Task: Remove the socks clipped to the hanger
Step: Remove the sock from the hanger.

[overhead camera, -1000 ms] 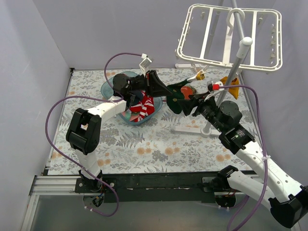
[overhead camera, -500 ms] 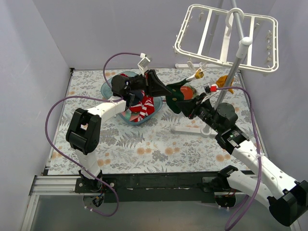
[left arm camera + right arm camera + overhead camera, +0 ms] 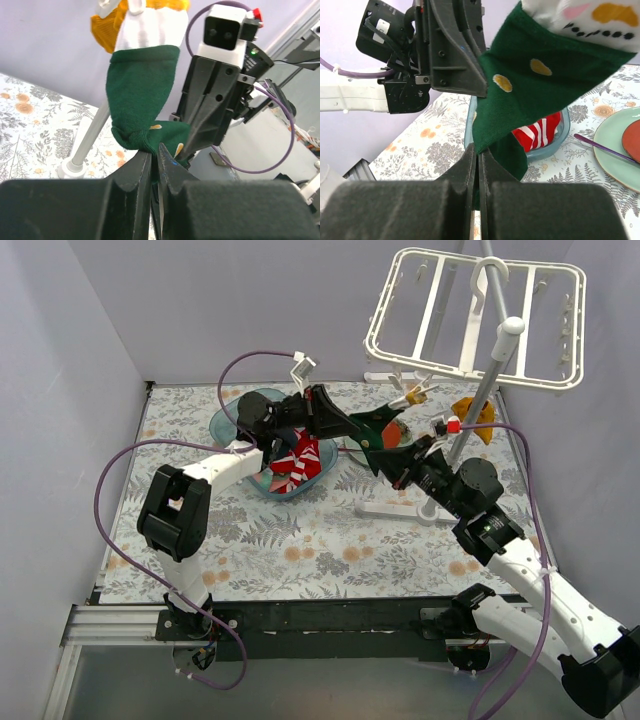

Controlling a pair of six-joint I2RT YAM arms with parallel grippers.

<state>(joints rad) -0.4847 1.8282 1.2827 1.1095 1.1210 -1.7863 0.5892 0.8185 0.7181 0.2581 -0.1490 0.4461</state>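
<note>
The white hanger (image 3: 475, 315) hangs from a stand at the back right. A green sock (image 3: 373, 428) with a white cuff hangs clipped below it, next to a mustard sock (image 3: 470, 412). My left gripper (image 3: 350, 428) is shut on the green sock's lower edge (image 3: 142, 95). My right gripper (image 3: 386, 457) is shut on another corner of the same sock (image 3: 545, 85). The two grippers face each other closely. In the left wrist view the mustard sock (image 3: 107, 25) shows behind the cuff.
A blue tub (image 3: 232, 412) at the back left holds red-and-white striped socks (image 3: 293, 462). A green plate (image 3: 620, 150) with a red object lies beside it. The stand's pole (image 3: 482, 390) and white base (image 3: 395, 510) are close to my right arm.
My right gripper has moved in towards the left one and shut on the green sock. The sock is now stretched between both grippers. The left arm has barely moved.
</note>
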